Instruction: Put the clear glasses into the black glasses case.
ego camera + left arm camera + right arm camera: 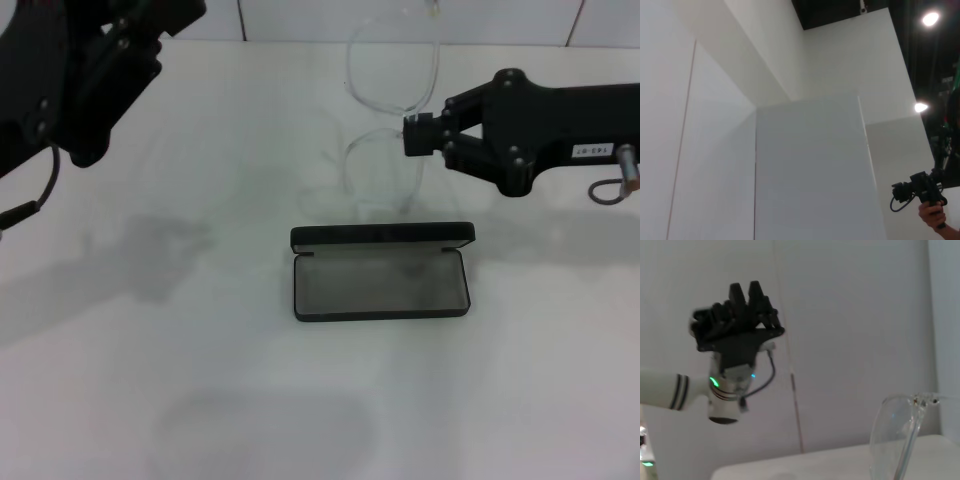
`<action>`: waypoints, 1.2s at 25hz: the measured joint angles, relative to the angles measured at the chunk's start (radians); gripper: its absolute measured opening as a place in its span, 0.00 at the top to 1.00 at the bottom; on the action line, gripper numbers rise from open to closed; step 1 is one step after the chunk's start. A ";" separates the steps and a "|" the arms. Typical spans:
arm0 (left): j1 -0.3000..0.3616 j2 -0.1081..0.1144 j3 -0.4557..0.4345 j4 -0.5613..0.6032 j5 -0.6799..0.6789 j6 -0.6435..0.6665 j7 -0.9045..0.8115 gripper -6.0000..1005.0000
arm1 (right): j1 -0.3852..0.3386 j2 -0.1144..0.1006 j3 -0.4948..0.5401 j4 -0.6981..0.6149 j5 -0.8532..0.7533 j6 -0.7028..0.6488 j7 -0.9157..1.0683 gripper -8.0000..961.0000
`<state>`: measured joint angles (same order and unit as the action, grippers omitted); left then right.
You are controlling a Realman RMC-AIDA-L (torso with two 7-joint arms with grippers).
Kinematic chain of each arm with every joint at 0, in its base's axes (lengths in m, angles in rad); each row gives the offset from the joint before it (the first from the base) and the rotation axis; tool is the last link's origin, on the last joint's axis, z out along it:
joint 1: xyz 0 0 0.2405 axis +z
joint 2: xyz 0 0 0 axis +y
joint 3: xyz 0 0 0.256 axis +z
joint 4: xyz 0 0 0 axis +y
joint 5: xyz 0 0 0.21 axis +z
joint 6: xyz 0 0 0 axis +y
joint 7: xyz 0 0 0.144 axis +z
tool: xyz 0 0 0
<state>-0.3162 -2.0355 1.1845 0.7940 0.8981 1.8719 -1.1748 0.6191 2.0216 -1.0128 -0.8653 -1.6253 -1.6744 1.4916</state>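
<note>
Gripping the clear glasses (385, 120), our right gripper (412, 136) is reaching in from the right side of the head view, fingertips pinched together on the frame near the bridge. The glasses are hanging upright off the fingertips, one lens rising above the gripper and the other dropping below it, so we are carrying them clear of the white table (150, 380). Below the gripper and a little nearer to us, the black glasses case (380, 272) is lying open, grey lining facing up and lid standing along the far edge. We judge that the case is being left open like this so the glasses can be lowered straight in, and that the glasses will need turning flat to fit its length. Our left gripper (85, 70) is parked high and well off to the far left of the right gripper, staying out of the way; its fingers are slightly open.

Moving to the left wrist view, we are seeing only white walls, ceiling lights, and a person's hand (932, 215) holding a camera, none of it part of the work.

Finishing with the right wrist view, one clear lens (895, 435) is showing close to the camera, and the left gripper (742, 315) is hanging far beyond it.
</note>
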 joint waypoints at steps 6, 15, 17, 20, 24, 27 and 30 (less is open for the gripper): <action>-0.010 -0.011 0.000 0.043 0.033 0.000 -0.029 0.86 | 0.021 0.002 -0.034 0.096 0.072 -0.011 -0.063 0.95; -0.077 -0.015 -0.006 0.042 0.115 -0.052 -0.064 0.86 | 0.043 0.002 -0.156 0.139 0.104 -0.074 -0.144 0.95; -0.095 -0.004 -0.007 0.043 0.125 -0.080 -0.082 0.86 | 0.040 0.000 -0.173 0.135 0.103 -0.098 -0.159 0.95; -0.125 0.008 -0.017 0.044 0.156 -0.114 -0.110 0.86 | 0.035 -0.002 -0.179 0.137 0.102 -0.136 -0.180 0.95; -0.165 0.010 -0.046 0.040 0.234 -0.131 -0.154 0.86 | 0.029 0.000 -0.179 0.141 0.102 -0.152 -0.195 0.95; -0.188 0.003 -0.059 0.037 0.295 -0.140 -0.172 0.87 | 0.024 0.001 -0.180 0.138 0.105 -0.171 -0.205 0.95; -0.197 0.002 -0.056 0.037 0.318 -0.143 -0.181 0.87 | 0.022 0.002 -0.179 0.132 0.108 -0.174 -0.206 0.95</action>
<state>-0.5128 -2.0337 1.1287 0.8309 1.2157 1.7287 -1.3556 0.6410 2.0232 -1.1918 -0.7329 -1.5169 -1.8483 1.2855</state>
